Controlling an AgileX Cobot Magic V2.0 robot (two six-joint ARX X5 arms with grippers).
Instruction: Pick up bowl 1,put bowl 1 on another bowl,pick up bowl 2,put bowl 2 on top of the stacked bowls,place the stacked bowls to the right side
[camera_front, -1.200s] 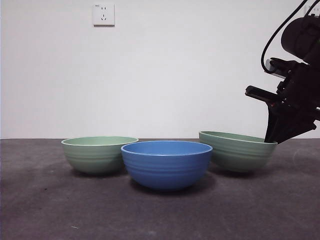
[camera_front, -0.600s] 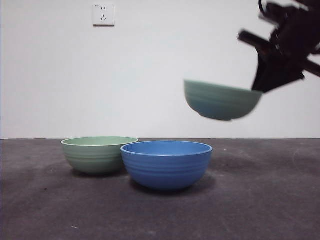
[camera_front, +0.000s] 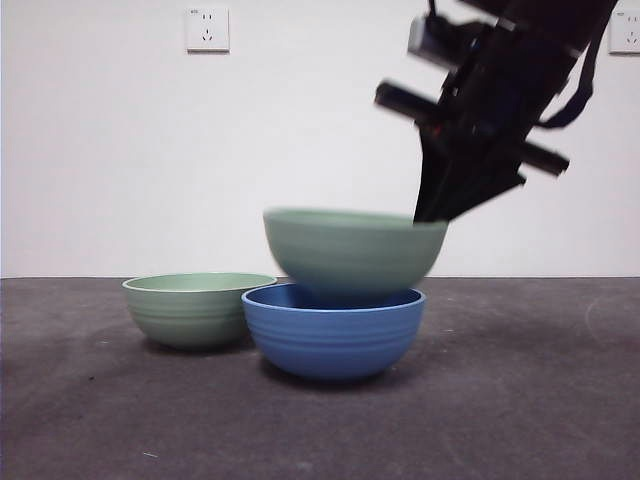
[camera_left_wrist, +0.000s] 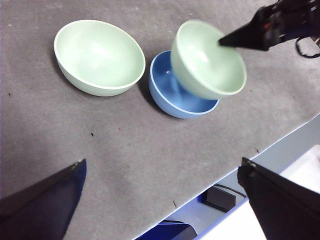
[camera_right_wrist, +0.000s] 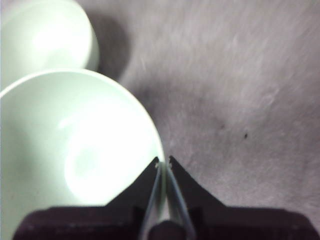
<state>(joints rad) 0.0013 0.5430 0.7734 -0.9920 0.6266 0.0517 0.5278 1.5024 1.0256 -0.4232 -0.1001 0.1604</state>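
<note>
My right gripper (camera_front: 432, 218) is shut on the rim of a pale green bowl (camera_front: 352, 252), pinching its right edge (camera_right_wrist: 162, 165). That held bowl (camera_left_wrist: 207, 60) hangs just above the blue ribbed bowl (camera_front: 333, 332), its base dipping into the blue bowl's mouth (camera_left_wrist: 176, 95). I cannot tell whether the two touch. A second pale green bowl (camera_front: 195, 308) rests on the mat to the left of the blue one, also seen in the left wrist view (camera_left_wrist: 99, 57). My left gripper (camera_left_wrist: 160, 192) is open, high above the table and far from the bowls.
The dark grey mat (camera_front: 520, 400) covers the table; its edge (camera_left_wrist: 280, 142) runs well away from the blue bowl in the left wrist view. A wall socket (camera_front: 207, 29) sits on the white wall behind.
The right gripper lifted the green bowl off the mat at the right, carried it leftward and lowered it over the blue bowl. The other two bowls stayed put.
</note>
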